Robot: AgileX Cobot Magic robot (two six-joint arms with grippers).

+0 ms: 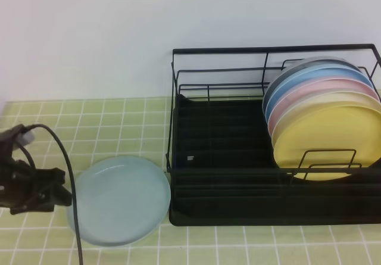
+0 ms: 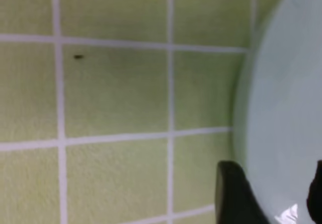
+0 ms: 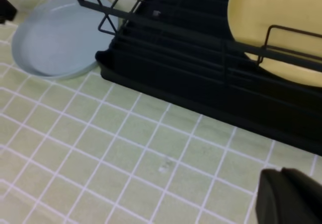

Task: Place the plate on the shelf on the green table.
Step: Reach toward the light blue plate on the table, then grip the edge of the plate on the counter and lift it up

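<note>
Right gripper [image 3: 289, 196] high over the green table [image 1: 250, 244], jaws pressed together, empty. Left gripper [image 2: 269, 199] spread at the plate's [image 1: 119, 199] left rim; plate lies flat on tiles, touching the shelf [image 1: 238, 205]. Beyond, 5 plates [image 1: 324, 122] stand racked upright.

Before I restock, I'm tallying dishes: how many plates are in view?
6: a mint plate flat on the green table left of the shelf; yellow, cream, pink, blue and grey-blue standing in it. More may hide behind.
</note>
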